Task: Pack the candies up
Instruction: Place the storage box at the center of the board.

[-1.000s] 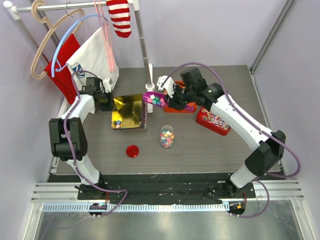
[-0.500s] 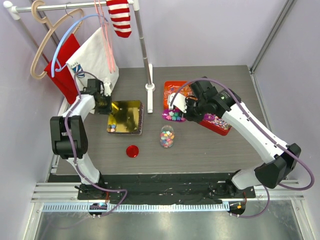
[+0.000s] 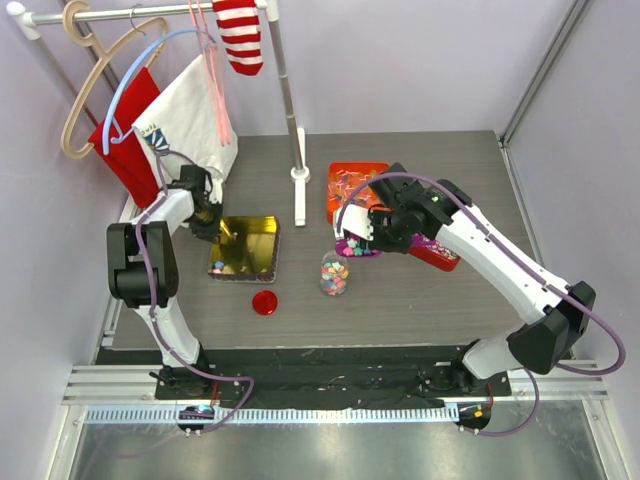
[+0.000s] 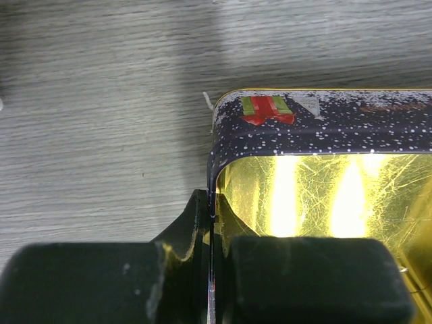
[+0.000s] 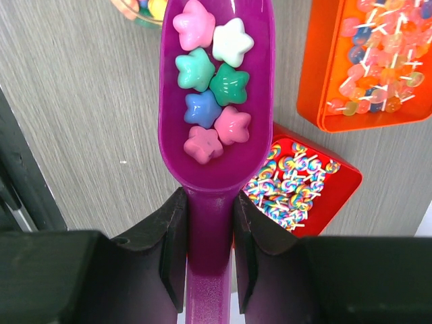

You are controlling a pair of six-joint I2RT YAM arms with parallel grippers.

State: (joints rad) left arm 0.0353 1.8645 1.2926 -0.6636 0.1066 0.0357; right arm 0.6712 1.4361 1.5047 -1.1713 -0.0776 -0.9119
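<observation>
Grey wood-grain table spans our overhead view, the gold tin at its 9 o'clock; the left wrist view shows us the left gripper pinched tight on the tin's wall. Our right gripper clamps the purple scoop, long axis 9-to-3, bowl toward the jar, seven star candies inside.

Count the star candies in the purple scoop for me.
7 candies, all in the scoop: pink and white at the tip, teal and green behind, blue next, two pink nearest the handle. Some may hide beneath.
</observation>
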